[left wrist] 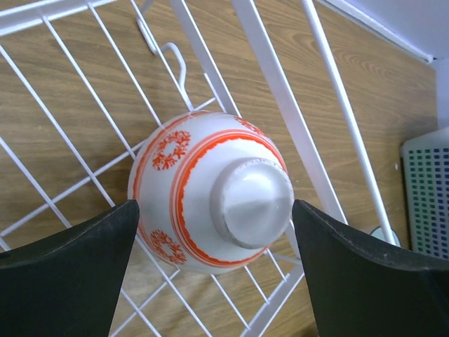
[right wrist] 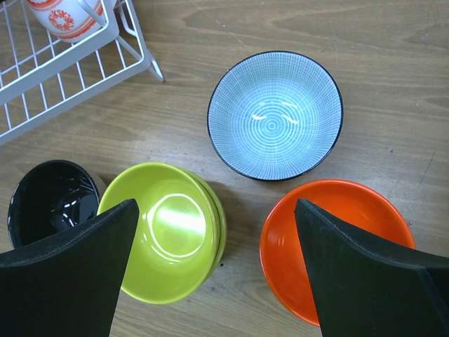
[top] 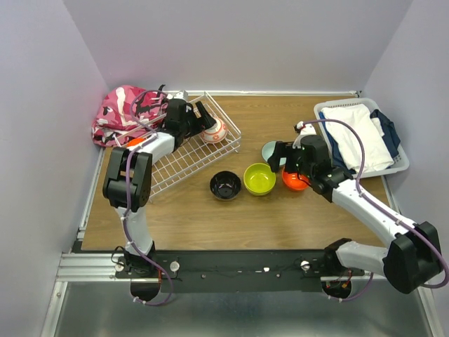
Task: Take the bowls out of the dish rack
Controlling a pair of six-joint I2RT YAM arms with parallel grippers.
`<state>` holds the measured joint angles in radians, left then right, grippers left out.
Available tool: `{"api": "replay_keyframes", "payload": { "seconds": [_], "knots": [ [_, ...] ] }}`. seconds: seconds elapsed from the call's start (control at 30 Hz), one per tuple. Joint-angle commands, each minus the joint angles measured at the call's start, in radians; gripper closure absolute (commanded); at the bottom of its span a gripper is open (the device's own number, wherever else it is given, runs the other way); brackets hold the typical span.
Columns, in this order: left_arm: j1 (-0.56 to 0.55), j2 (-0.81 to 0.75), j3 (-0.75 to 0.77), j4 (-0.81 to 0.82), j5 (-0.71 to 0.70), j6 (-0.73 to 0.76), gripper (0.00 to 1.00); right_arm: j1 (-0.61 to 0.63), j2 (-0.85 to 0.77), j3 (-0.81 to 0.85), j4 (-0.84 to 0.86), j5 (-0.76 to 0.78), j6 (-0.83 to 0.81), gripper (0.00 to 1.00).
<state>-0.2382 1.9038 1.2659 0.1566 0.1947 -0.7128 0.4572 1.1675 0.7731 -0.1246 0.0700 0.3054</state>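
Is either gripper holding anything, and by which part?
Nothing is held. The left gripper is open around the white bowl in the dish rack; the right gripper is open too.

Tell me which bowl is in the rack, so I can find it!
Find the white wire rack at the table's far left. In its far right corner one bowl lies tipped, between the left gripper's open fingers. Only it is white with red rings and flowers; the black bowl, green bowl, orange bowl and blue bowl sit out on the wood.
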Motion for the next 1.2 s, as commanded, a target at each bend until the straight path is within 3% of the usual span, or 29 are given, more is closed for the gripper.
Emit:
{"api": "replay_keyframes", "payload": {
  "seconds": [0.0,0.2,0.43,1.17],
  "knots": [
    [0.023,0.057,0.073,-0.057,0.052,0.104,0.01,0.006,0.026,0.029,-0.021,0.017,-0.019,0.00],
    [0.036,0.121,0.159,-0.144,0.136,0.216,0.01,0.006,0.058,0.037,-0.033,-0.007,-0.023,0.00],
    [0.036,0.178,0.202,-0.245,0.207,0.236,0.01,0.006,0.069,0.046,-0.037,-0.029,-0.025,0.00],
    [0.034,0.227,0.187,-0.402,0.399,0.150,0.01,0.006,0.066,0.052,-0.061,-0.065,0.011,0.00]
  ]
}}
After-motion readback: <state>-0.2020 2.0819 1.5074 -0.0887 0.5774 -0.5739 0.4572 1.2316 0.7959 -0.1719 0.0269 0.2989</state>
